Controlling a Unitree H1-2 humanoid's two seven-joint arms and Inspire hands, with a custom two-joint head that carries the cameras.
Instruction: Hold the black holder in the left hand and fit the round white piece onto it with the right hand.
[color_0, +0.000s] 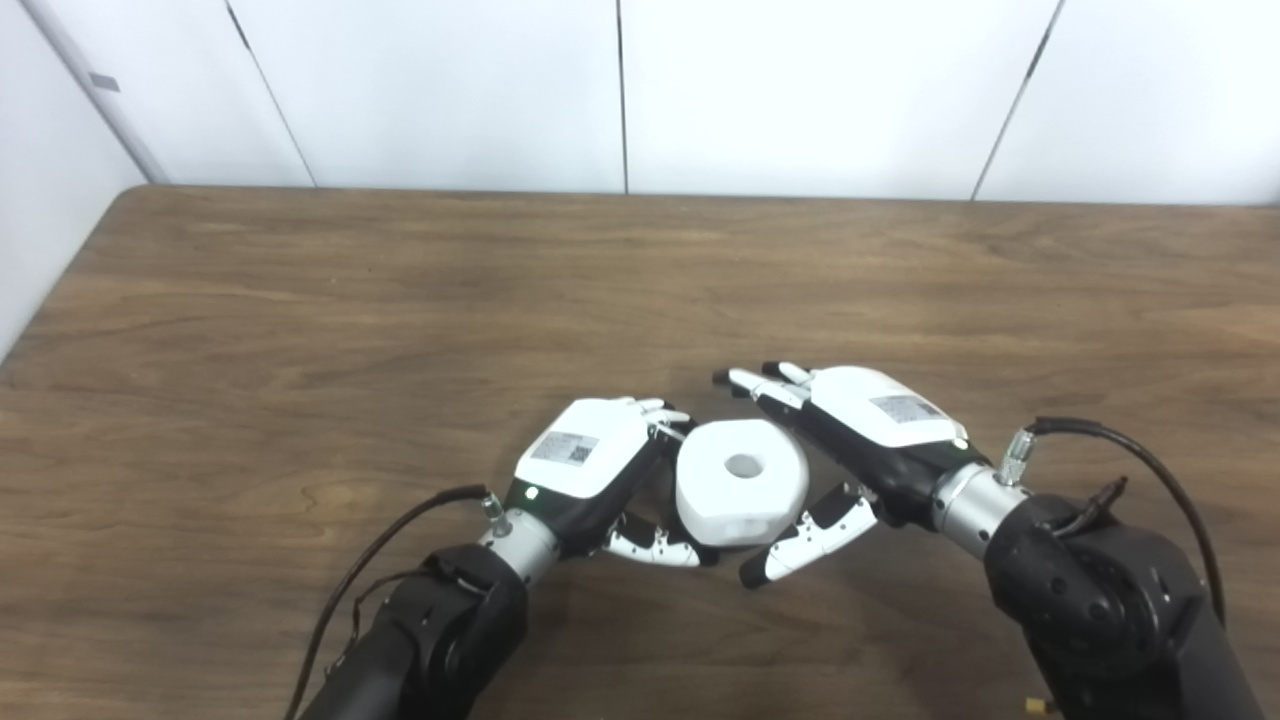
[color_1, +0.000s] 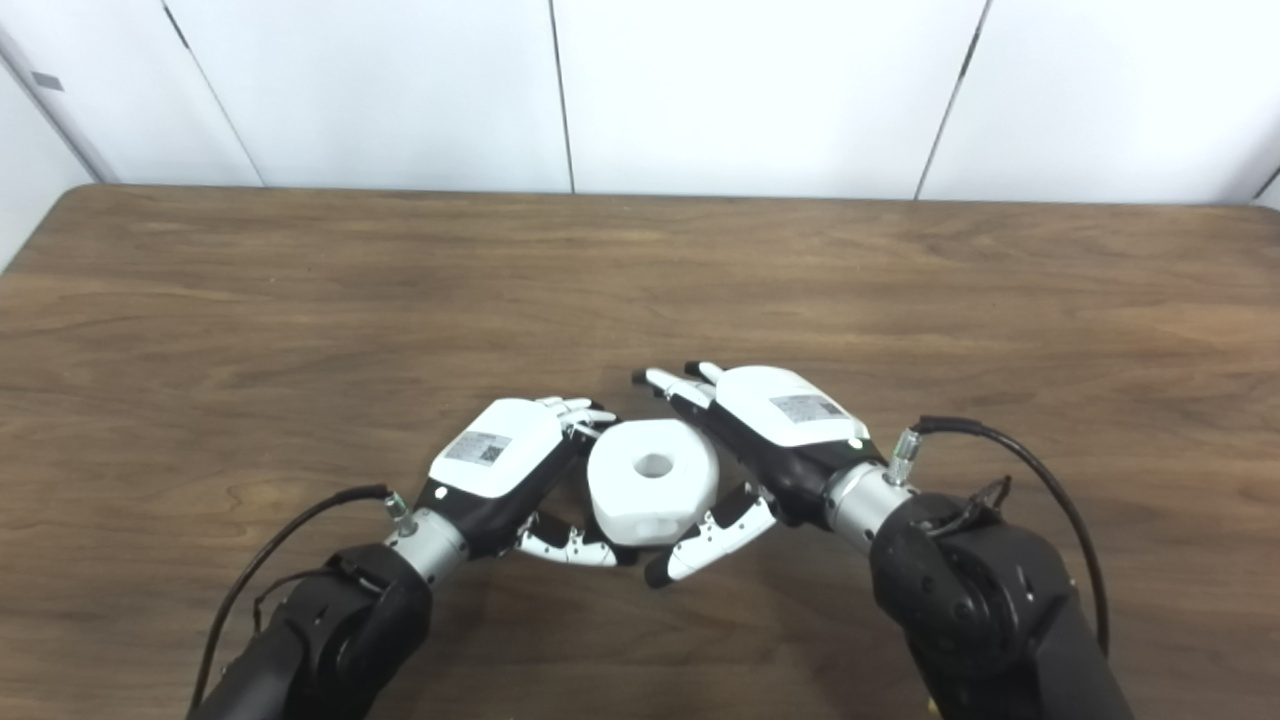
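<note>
Flanking round white piece (color_0: 741, 482): left hand (color_0: 590, 470), right hand (color_0: 860, 430)

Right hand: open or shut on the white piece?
Open. The right hand has its fingers spread beside the white piece, thumb apart below; the left hand flanks the other side.

Unreadable labels on left hand (color_0: 585, 462); right hand (color_0: 880, 420)

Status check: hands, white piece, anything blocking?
Left hand curled at the round white piece, holder hidden beneath. Right hand open, fingers spread beside the piece. Nothing else on the table.
</note>
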